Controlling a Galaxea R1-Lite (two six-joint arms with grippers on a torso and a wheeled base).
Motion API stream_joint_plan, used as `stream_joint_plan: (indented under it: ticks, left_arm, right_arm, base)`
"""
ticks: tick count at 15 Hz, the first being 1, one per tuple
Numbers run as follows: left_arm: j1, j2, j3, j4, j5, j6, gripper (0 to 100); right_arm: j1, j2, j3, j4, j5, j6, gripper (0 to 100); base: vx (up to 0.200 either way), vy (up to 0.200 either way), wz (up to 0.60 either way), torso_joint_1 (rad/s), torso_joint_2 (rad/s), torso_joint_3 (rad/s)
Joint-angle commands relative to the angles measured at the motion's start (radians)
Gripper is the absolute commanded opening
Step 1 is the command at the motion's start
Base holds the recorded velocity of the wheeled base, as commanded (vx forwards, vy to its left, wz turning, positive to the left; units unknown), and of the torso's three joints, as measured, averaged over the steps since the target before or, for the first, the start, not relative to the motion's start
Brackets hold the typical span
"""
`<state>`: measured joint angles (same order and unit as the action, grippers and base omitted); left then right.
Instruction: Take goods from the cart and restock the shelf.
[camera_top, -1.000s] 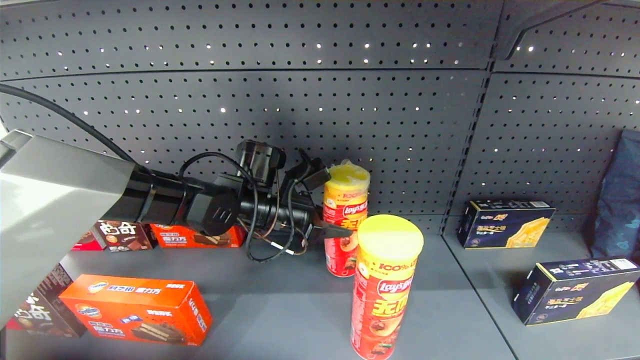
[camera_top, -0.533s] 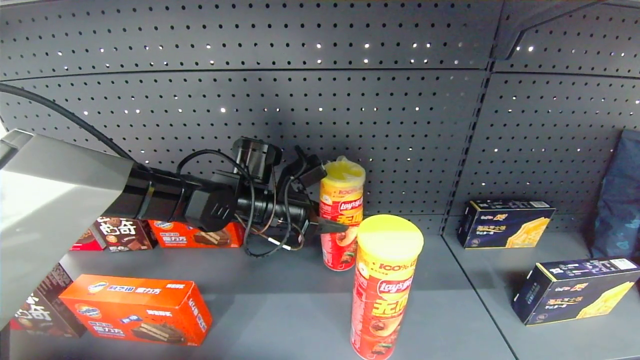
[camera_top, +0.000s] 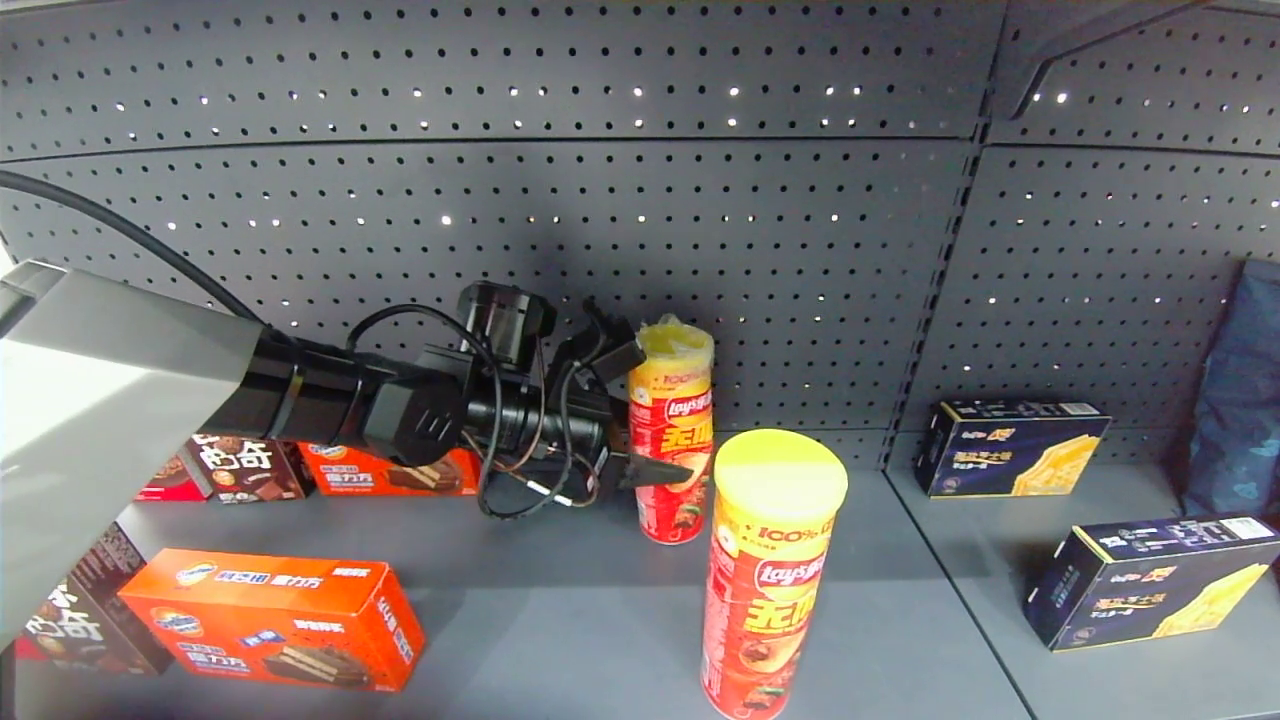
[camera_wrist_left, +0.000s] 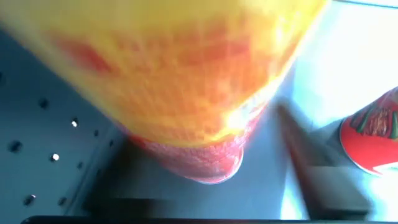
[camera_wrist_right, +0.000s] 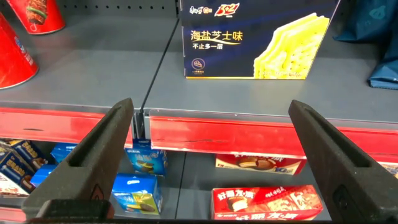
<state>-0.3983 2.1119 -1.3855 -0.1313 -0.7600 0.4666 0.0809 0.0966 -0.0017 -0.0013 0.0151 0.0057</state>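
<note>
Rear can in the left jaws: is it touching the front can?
Apart. The left wrist view shows a strip of shelf between the base of the rear can and the front can. In the head view they only overlap.

**Bystanders Along the Pegboard**

A grey pegboard wall (camera_top: 700, 200) spans the head view from 9 to 3 o'clock, split by an upright post (camera_top: 935, 300) at 2 o'clock. At 8 o'clock an orange cake box (camera_top: 270, 620) lies flat, with a brown cookie box (camera_top: 80, 625) just beside it toward 9. Behind them, against the wall, a second brown box (camera_top: 245, 468) and a second orange box (camera_top: 400, 478) sit side by side. The rear navy box (camera_top: 1010, 448) lies at 3 o'clock and the front navy box (camera_top: 1150, 580) at 4, apart from each other. A blue bag (camera_top: 1240, 400) leans at the 3 o'clock edge. In the right wrist view, blue boxes (camera_wrist_right: 140, 193) and red pie boxes (camera_wrist_right: 261, 202) sit on the tier beneath a red price rail (camera_wrist_right: 217, 134).
</note>
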Motion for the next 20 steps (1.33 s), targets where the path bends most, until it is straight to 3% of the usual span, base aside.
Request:
stream_joint_plan:
  ticks: [1,6,10,11,13,17,19,20]
  left_arm:
    - [0.001,-0.003,0.006,0.001,0.001,0.001,100]
    - [0.032,-0.099,0.105,-0.002,0.01,0.017,100]
    - [0.05,-0.159,0.198,-0.024,0.056,0.017,100]
    - [0.05,-0.162,0.203,-0.031,0.073,0.015,100]
    - [0.045,-0.167,0.206,-0.033,0.162,0.007,100]
    - [0.03,-0.173,0.214,-0.034,0.237,-0.046,100]
    - [0.016,-0.171,0.214,-0.036,0.266,-0.083,100]
    - [0.009,-0.171,0.221,-0.053,0.269,-0.118,100]
  right_arm:
    - [0.0,0.002,0.0,0.0,0.0,0.0,100]
    - [0.0,0.002,0.0,0.0,0.0,0.0,100]
    - [0.0,0.002,0.0,0.0,0.0,0.0,100]
    - [0.0,0.002,0.0,0.0,0.0,0.0,100]
    - [0.0,0.002,0.0,0.0,0.0,0.0,100]
    - [0.0,0.002,0.0,0.0,0.0,0.0,100]
    - [0.0,0.002,0.0,0.0,0.0,0.0,100]
    - [0.0,0.002,0.0,0.0,0.0,0.0,100]
  base:
    - [0.0,0.0,0.0,0.0,0.0,0.0]
    - [0.0,0.0,0.0,0.0,0.0,0.0]
    - [0.0,0.0,0.0,0.0,0.0,0.0]
    - [0.0,0.0,0.0,0.0,0.0,0.0]
    - [0.0,0.0,0.0,0.0,0.0,0.0]
    - [0.0,0.0,0.0,0.0,0.0,0.0]
    - [0.0,0.0,0.0,0.0,0.0,0.0]
    - [0.0,0.0,0.0,0.0,0.0,0.0]
